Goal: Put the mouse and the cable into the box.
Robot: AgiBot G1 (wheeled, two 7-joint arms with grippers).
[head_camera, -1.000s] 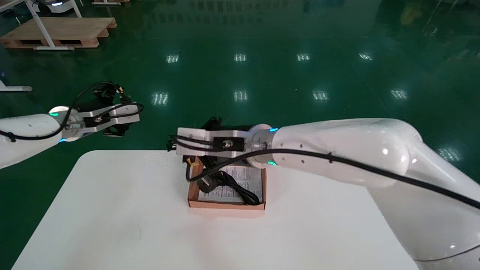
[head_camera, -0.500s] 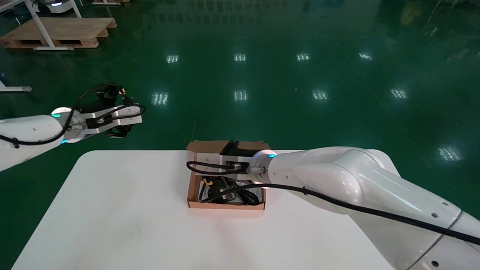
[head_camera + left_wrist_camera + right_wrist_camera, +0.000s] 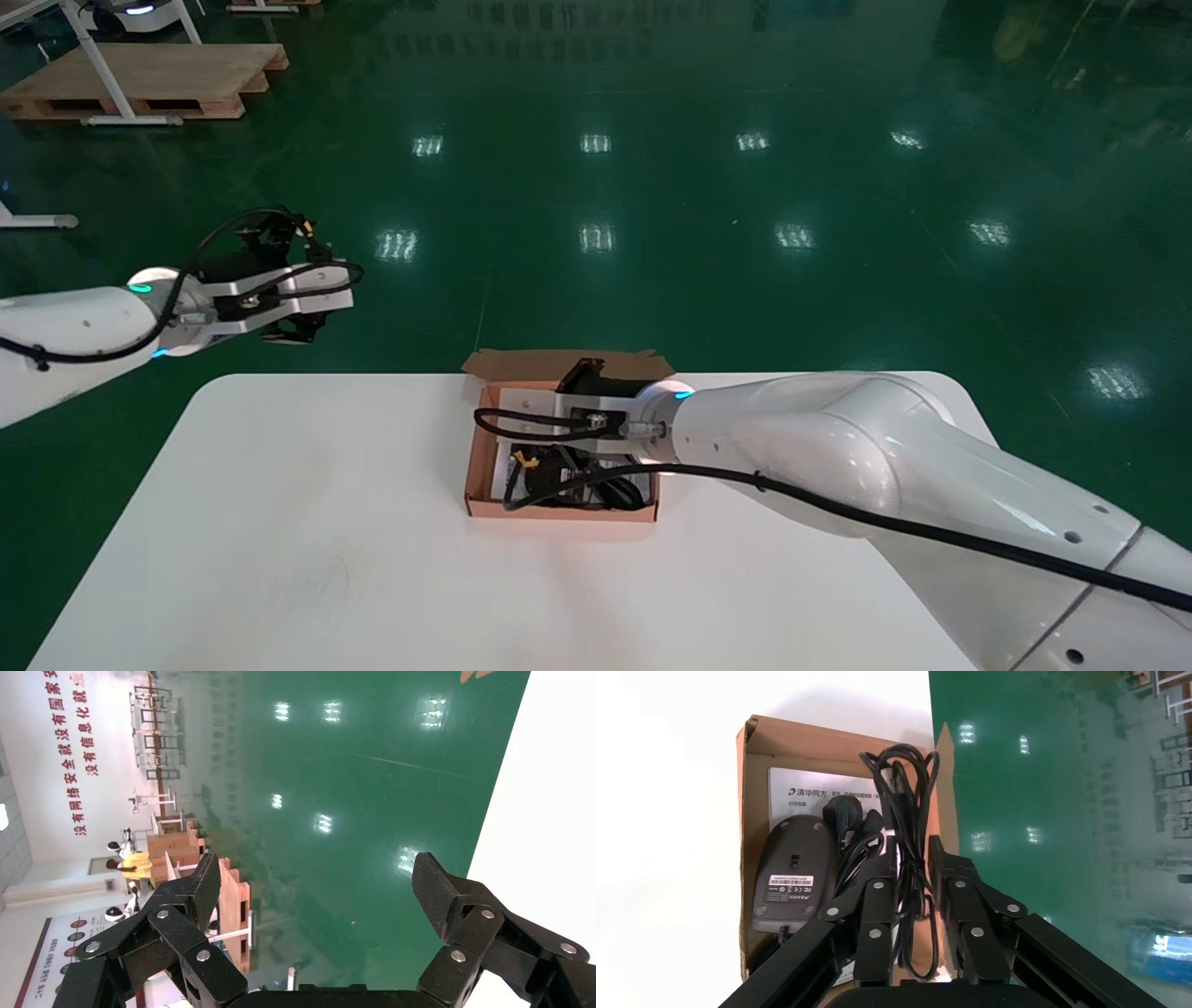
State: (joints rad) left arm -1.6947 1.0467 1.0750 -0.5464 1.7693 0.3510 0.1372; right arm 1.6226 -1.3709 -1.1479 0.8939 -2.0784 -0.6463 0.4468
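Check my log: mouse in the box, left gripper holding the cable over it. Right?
No: the right gripper holds the cable over the box, as the right wrist view shows. The mouse is in it; the left gripper hangs open beyond the table.

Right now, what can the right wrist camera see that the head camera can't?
Only the right wrist view shows the mouse lying upside down with its label up, and the right pincer shut on the bundled cable. Only the head view shows the whole white table, the left pincer out past the table's far left corner, and a wooden pallet on the floor. Both show the cardboard box and the black cable.
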